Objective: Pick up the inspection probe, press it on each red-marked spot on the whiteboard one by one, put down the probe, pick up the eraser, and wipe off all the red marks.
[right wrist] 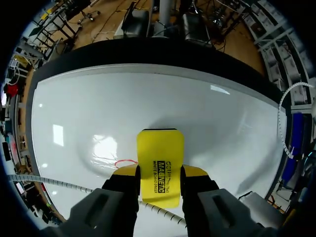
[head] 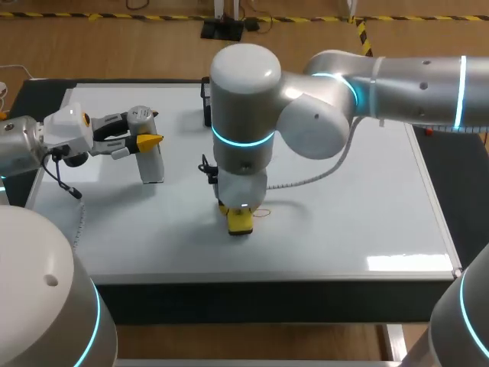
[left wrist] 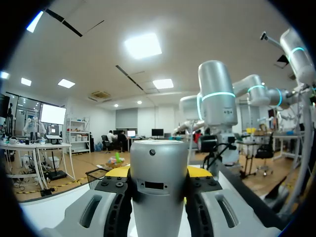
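Yellow eraser [right wrist: 159, 153]: R claw [right wrist: 159, 173], on whiteboard [right wrist: 98, 108] | probe [left wrist: 158, 192]: L claw [left wrist: 158, 172]

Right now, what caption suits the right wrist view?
Right gripper holds the yellow eraser on the whiteboard beside a faint red mark.

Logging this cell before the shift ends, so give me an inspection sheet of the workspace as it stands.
Surface: whiteboard, one red mark visible.
Job's things: inspection probe in left end effector; eraser in right end effector, down at the board beside the mark.
Clutter: dark item at the back edge.
End effectors: both shut on their tools.
Cables: spiral hose along right arm.
Surroundings: busy lab with desks, shelves and people.
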